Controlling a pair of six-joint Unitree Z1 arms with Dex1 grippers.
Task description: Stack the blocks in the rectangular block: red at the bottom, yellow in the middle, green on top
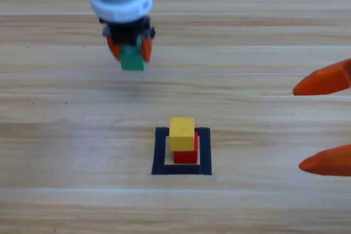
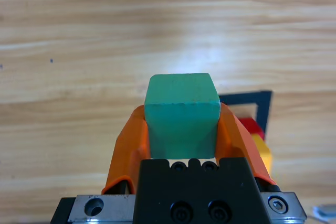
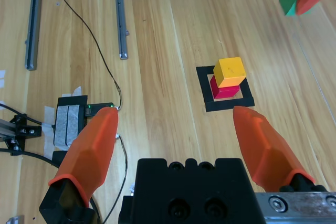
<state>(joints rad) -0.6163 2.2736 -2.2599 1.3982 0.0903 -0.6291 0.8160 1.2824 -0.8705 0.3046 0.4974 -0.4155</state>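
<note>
- One wooden table (image 1: 66, 152) fills the high view, its planks running side to side, and everything else sits on or hangs over it.
- The left gripper (image 1: 129, 52) comes down from the top edge, left of centre, with its jaws clamped on the green cube; in the left wrist view the orange jaws press against that cube's two sides.
- The right gripper (image 1: 323, 124) shows only at the right edge of the high view as two orange tips, one above the other and set wide apart with bare wood between them; in the right wrist view the same jaws (image 3: 178, 140) stand spread, holding nothing.
- The rectangular block (image 1: 160, 152), a black tape outline, lies near the middle of the table, below and to the right of the left gripper and well apart from it.
- The yellow cube (image 1: 182, 133) sits on top of the red one inside the outline, shifted slightly toward its far edge.
- The red cube (image 1: 187, 156) rests on the wood within the tape, showing under the yellow cube's near side.
- The green cube (image 1: 132, 58) is held between the left gripper's jaws, away from the stack and outside the outline; it is off the wood.
- A thin black cable (image 3: 89, 35) trails across the table in the right wrist view, beside two grey metal rails (image 3: 120, 14).
</note>
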